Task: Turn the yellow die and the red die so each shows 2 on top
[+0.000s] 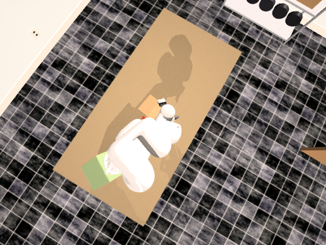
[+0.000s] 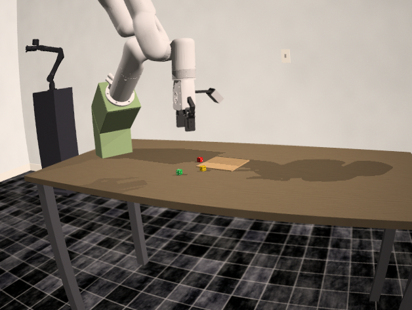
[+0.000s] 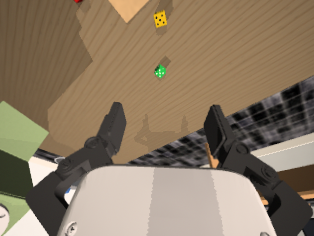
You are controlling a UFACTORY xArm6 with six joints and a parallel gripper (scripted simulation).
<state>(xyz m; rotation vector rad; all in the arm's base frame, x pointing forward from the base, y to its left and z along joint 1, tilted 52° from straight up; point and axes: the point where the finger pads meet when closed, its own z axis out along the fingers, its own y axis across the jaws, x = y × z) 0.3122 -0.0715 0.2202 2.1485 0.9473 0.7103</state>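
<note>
The tool (image 2: 185, 123) (image 3: 165, 113) is held spread above the bench (image 1: 211, 60) (image 2: 299, 196) (image 3: 240, 65). The yellow die (image 2: 203, 168) (image 3: 160, 19) and the red die (image 1: 143, 117) (image 2: 199, 159) (image 3: 78, 1) are seen (both off the mat (image 1: 148, 104) (image 2: 226, 163) (image 3: 127, 9)) near its edges.

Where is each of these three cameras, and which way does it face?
Top: high overhead, looking down at the table; the arm covers much of it.
Exterior: beside the table, looking across it; arm and gripper show.
Wrist: mounted by the gripper, looking past its open fingers at the table.
Exterior and wrist share the green die.
</note>
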